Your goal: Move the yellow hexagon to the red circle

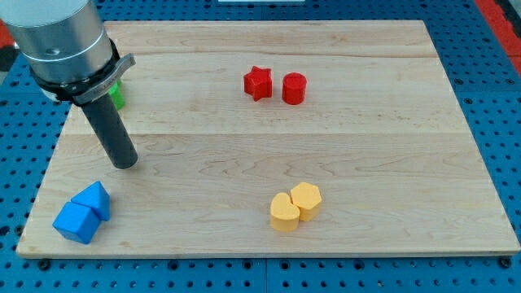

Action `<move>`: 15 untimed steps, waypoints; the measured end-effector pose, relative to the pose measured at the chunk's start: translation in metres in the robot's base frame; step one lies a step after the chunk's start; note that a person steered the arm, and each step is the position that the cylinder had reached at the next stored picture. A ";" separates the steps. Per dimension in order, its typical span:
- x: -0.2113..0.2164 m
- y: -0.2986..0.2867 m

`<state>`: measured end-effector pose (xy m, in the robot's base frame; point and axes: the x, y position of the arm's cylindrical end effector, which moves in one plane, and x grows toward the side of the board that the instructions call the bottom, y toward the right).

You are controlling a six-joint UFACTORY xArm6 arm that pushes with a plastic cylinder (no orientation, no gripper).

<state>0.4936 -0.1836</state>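
Note:
The yellow hexagon (308, 199) lies on the wooden board at the lower middle, touching a yellow heart (284, 213) on its lower left. The red circle (294, 88) stands at the upper middle, with a red star (258, 82) close on its left. My tip (124, 163) rests on the board at the view's left, far to the left of the yellow hexagon and above the blue blocks. It touches no block.
Two blue blocks sit at the lower left corner: a triangle-like one (94, 198) and a cube-like one (76, 222). A green block (117, 94) is partly hidden behind the arm at the upper left. The board's (407, 146) edges border a blue pegboard.

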 end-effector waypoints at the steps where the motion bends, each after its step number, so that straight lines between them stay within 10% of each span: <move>1: 0.000 0.000; 5: -0.030 0.003; 8: 0.109 0.197; 10: 0.018 0.253; 13: 0.044 0.374; 15: -0.022 0.386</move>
<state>0.4713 0.2025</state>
